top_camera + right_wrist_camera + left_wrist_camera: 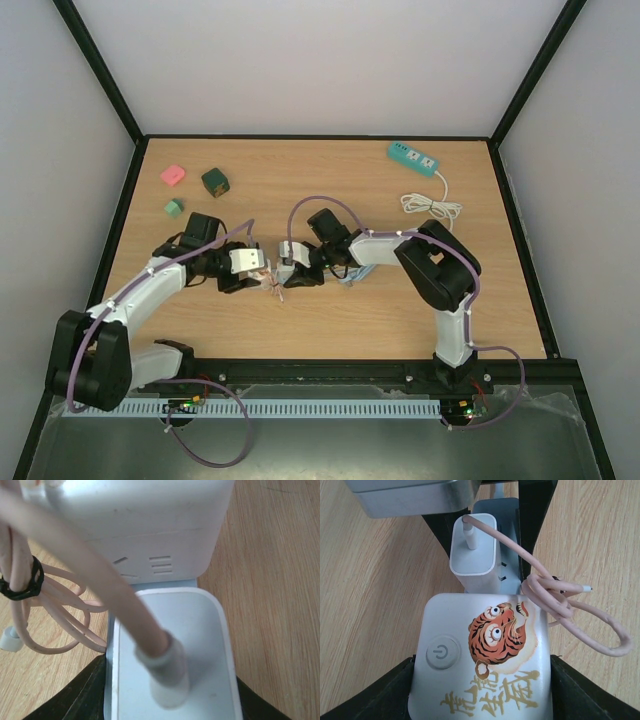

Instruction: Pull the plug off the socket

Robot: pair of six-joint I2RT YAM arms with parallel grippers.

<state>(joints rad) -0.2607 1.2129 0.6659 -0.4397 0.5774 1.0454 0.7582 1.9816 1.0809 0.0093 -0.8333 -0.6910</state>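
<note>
A white cube socket point(480, 655) with a tiger picture and a power button sits between my left gripper's point(480, 685) black fingers point(380, 695), which are shut on its sides. A white plug point(472, 545) with a pink cable point(560, 600) sits against the socket's far face; its prongs are hidden. My right gripper point(170, 695) is shut on the plug point(170, 645), with the socket point(140, 525) just beyond it. From the top view both grippers, left point(250, 265) and right point(295, 265), meet at the table's middle, with the cable's coil point(272, 285) hanging between them.
A green power strip point(413, 158) with a coiled white cord point(432, 206) lies at the back right. A pink block point(173, 176), a dark green block point(214, 181) and a small green block point(174, 207) lie at the back left.
</note>
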